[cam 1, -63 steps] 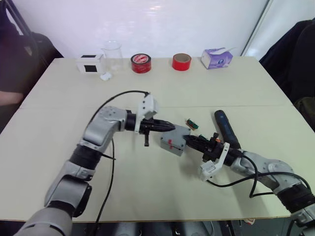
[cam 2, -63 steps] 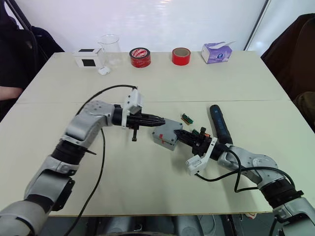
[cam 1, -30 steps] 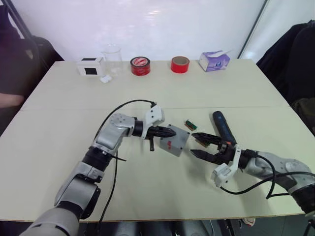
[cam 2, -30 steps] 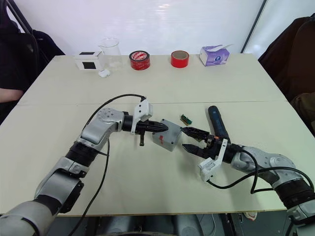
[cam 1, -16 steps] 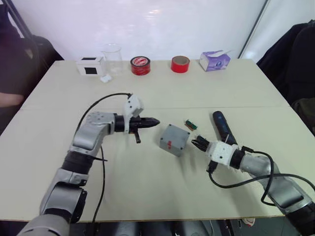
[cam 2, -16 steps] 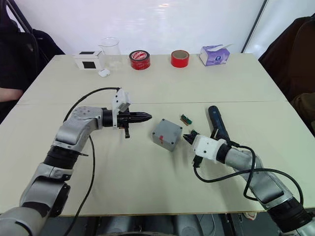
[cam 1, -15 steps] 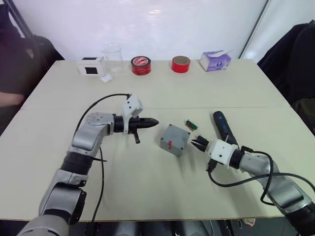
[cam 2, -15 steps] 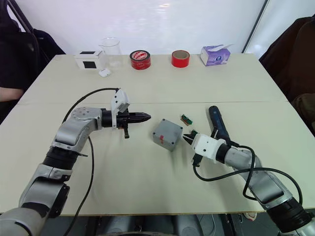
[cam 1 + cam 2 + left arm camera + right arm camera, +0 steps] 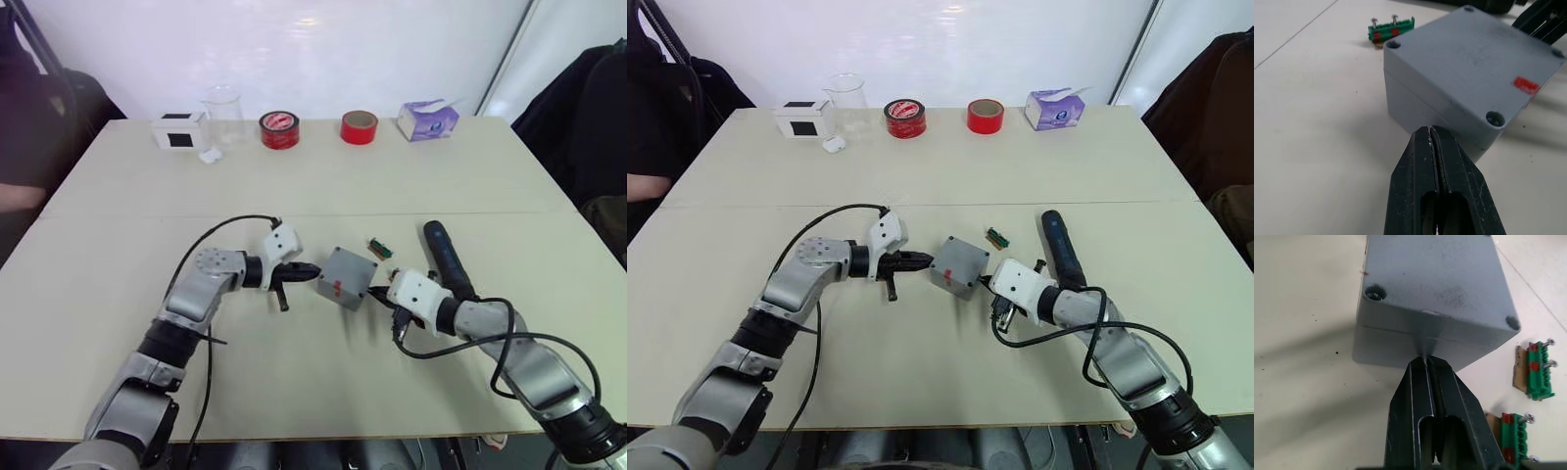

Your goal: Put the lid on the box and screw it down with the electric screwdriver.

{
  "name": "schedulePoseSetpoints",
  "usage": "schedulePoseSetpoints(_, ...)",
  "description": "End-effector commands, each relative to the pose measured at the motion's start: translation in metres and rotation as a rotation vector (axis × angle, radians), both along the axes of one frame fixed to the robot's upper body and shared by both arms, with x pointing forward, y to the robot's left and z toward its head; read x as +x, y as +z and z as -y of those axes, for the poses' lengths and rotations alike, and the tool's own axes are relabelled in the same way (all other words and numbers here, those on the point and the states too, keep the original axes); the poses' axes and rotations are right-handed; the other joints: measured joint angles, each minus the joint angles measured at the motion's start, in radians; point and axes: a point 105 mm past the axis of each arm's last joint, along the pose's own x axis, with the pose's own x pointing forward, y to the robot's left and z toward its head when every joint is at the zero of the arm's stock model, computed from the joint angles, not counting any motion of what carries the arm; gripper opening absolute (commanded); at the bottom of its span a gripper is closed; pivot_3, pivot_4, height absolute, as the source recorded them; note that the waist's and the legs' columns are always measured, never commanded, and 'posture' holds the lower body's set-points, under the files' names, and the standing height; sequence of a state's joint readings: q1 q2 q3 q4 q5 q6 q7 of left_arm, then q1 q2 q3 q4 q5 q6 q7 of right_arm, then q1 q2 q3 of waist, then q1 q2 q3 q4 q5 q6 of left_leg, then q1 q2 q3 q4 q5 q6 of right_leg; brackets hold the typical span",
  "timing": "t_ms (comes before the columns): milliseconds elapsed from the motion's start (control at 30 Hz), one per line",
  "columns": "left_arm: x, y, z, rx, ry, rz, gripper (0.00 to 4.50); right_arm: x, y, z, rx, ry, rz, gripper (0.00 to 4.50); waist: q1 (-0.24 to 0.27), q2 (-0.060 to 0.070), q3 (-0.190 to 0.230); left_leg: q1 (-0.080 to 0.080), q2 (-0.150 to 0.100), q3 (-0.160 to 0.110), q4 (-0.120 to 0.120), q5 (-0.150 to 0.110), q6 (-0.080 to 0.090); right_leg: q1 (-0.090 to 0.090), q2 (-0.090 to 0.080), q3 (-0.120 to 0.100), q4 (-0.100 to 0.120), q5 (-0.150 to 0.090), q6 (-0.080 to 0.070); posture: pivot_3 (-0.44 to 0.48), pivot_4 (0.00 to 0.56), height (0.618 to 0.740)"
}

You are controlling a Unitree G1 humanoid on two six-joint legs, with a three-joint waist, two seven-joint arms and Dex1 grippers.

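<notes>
The box [image 9: 959,264], with the lid [image 9: 1474,54] seated on it, sits mid-surface [image 9: 921,372] between the left tool [image 9: 926,259] and right tool [image 9: 990,285], both pinched closed with tips at its sides, the electric screwdriver [image 9: 1059,249] lying just right.

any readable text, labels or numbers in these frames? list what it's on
No text is readable.
Red sticker on the box: no legible characters.
Red tape roll: white print on top, too small to read.
Purple tissue box: print too small.
White box: black square, no text.
</notes>
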State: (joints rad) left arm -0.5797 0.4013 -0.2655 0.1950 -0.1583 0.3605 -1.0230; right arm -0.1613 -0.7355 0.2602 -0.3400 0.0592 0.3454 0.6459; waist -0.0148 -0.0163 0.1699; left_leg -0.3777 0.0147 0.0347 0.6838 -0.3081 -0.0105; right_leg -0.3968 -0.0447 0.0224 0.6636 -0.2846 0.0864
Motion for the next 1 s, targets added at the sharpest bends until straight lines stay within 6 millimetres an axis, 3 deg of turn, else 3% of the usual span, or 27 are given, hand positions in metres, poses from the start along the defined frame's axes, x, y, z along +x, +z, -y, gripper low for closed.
schedulePoseSetpoints(33,-0.01,0.003,0.008,-0.002,-0.078,0.009,0.0,-0.001,0.008,-0.016,0.015,0.079,0.022,0.02,0.001,0.0,0.0,0.0,0.0,0.0,0.0,0.0,0.0,0.0,0.0,0.0,0.0,0.0,0.0,0.0,0.15,0.74)
schedulePoseSetpoints(400,-0.038,0.016,0.001,-0.018,-0.174,-0.049,0.0,0.0,0.004,-0.04,0.036,0.18,-0.027,0.02,0.001,0.0,0.0,-0.002,0.0,0.0,0.0,0.0,0.0,-0.001,-0.001,0.0,0.0,0.0,0.0,0.0,0.15,0.74)
schedulePoseSetpoints(1000,-0.051,0.003,-0.02,0.051,-0.125,-0.069,0.0,-0.018,0.007,-0.058,0.053,0.315,-0.107,0.02,0.001,0.0,0.0,-0.006,0.0,0.0,0.0,0.0,0.0,-0.005,-0.002,0.0,0.0,0.0,0.0,0.0,0.15,0.74)
